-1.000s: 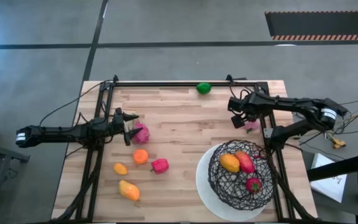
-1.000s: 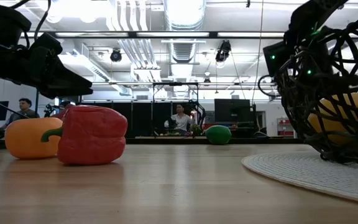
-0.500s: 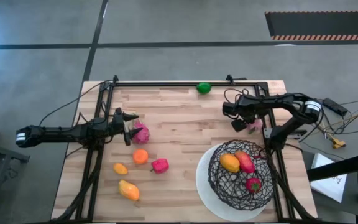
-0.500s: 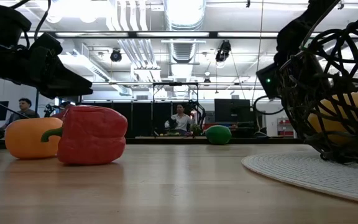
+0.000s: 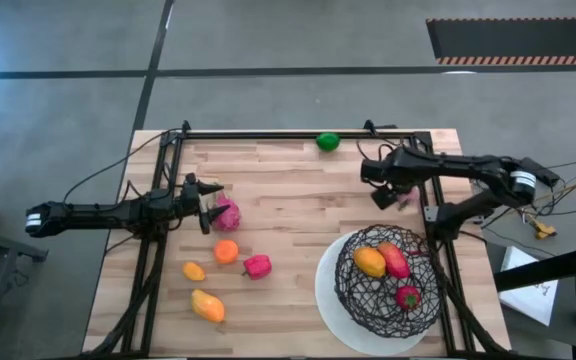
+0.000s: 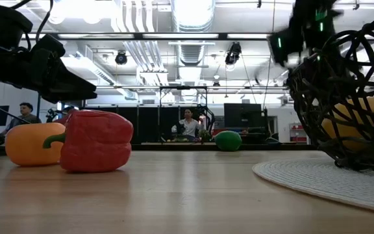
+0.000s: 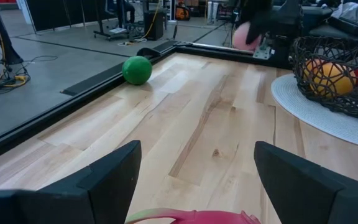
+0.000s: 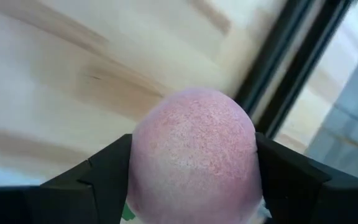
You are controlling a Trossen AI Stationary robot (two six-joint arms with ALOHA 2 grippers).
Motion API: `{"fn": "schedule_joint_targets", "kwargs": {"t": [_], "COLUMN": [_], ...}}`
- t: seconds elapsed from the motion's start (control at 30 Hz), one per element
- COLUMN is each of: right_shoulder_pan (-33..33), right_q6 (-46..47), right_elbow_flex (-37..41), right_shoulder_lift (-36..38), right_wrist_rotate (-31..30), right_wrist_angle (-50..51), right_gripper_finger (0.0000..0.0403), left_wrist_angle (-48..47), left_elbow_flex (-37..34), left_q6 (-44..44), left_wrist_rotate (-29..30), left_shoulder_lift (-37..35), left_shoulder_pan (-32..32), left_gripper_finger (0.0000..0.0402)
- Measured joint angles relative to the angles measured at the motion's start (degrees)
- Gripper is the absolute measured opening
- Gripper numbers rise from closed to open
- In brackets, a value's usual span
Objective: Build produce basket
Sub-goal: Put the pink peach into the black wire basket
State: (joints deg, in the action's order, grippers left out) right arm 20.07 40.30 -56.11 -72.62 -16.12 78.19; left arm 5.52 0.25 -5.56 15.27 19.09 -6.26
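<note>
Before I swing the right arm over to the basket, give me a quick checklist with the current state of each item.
1. Right gripper shut on the pink fruit: ok, fingers flank it snugly.
2. Fruit lifted off the table: ok, it is held well above the boards.
3. Room in the basket: ok, three pieces inside, space left.
4. Path to the basket: ok, nothing lies between on the boards.
5. Left gripper out of the way: ok, it sits at the magenta piece on the far side.
6. Frame rail clearance: cannot tell, gripper is close to it.

Pale striped-wood counter (image 5: 298, 200); black wire basket (image 5: 388, 280) on white base; green ball (image 5: 327, 141); speckled pink fruit (image 8: 194, 149); red pepper (image 6: 96, 141).
</note>
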Motion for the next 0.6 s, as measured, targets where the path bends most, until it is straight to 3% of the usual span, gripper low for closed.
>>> {"fn": "schedule_joint_targets", "kwargs": {"t": [0.27,0.47,0.6], "right_shoulder_pan": [-22.79,-41.92,-49.51], "right_q6": [2.98,3.32,2.06], "right_elbow_flex": [-20.38,-34.35,-41.6], "right_shoulder_lift": [-1.79,-14.68,-23.8], "right_wrist_rotate": [3.18,10.05,18.5], "right_wrist_angle": [4.41,12.65,11.57], "right_gripper_finger": [0.0274,0.0274,0.0274], "left_wrist_angle": [-0.04,-0.02,0.0], "left_elbow_flex": [0.0,0.0,0.0], "left_q6": [-0.02,0.0,0.0], "left_wrist_rotate": [0.0,0.0,0.0], "left_shoulder_lift": [0.0,0.0,0.0], "left_shoulder_pan": [0.0,0.01,0.02], "left_gripper_finger": [0.0297,0.0297,0.0297]}}
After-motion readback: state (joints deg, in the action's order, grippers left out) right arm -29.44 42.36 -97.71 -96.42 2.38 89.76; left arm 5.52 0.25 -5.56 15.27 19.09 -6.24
